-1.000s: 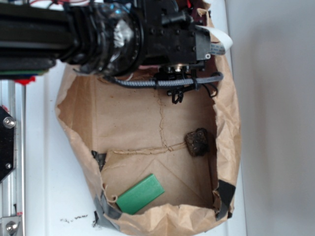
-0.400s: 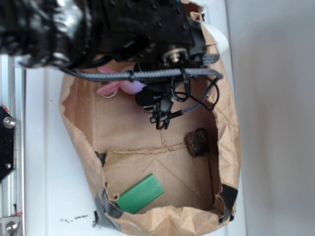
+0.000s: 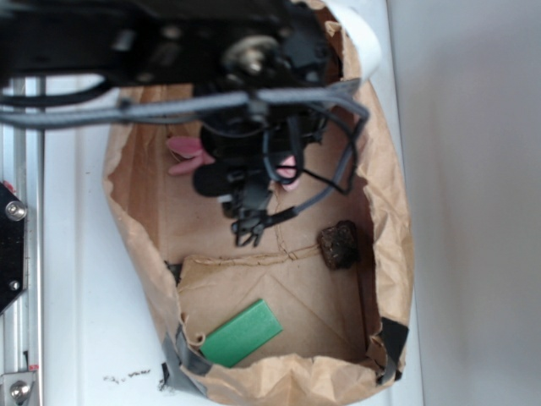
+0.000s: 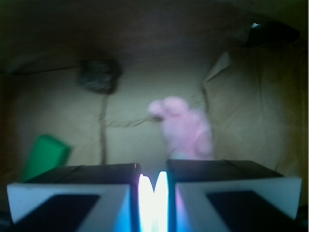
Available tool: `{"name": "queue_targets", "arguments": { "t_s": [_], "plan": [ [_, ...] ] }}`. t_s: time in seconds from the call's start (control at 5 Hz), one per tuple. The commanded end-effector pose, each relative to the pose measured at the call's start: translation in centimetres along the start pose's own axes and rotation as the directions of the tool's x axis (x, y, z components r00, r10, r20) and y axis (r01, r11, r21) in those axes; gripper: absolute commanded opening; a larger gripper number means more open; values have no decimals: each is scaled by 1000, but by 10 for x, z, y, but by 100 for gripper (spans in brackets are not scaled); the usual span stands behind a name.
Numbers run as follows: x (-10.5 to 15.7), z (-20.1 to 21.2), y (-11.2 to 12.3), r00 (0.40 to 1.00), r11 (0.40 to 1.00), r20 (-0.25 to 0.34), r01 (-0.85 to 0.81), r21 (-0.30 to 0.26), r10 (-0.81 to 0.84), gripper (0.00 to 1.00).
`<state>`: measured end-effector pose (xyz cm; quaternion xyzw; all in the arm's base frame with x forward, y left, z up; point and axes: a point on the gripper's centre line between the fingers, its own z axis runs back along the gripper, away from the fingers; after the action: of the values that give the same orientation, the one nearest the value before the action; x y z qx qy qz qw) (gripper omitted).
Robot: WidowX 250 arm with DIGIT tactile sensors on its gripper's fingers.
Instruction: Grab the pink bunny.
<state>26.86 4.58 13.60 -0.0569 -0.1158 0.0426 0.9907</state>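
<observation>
Arm (image 3: 169, 42) over pink bunny (image 4: 186, 128) — dark lump (image 3: 339, 244), green block (image 3: 241, 333) nearby

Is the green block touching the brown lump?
No. The green block lies near the bag's lower left corner, well apart from the brown lump by the right wall.

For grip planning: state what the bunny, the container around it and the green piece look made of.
Pink bunny: soft plush, fuzzy rounded outline, matte. Container: brown paper bag, creased and crumpled, rim rolled, dark tape at the corners. Green block: flat, rigid-looking, smooth, probably plastic or foam.
</observation>
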Motion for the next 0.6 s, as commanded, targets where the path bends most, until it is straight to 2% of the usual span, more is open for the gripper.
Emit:
{"name": "queue_targets", "arguments": {
  "t_s": [0.0,0.2,0.4],
  "plan": [
    [26,54,-3,983,999,178,32,26,-36,0],
    [30,46,9,983,999,179,22,36,-28,100],
    [34,32,25,988,998,155,18,54,-26,100]
  ]
}}
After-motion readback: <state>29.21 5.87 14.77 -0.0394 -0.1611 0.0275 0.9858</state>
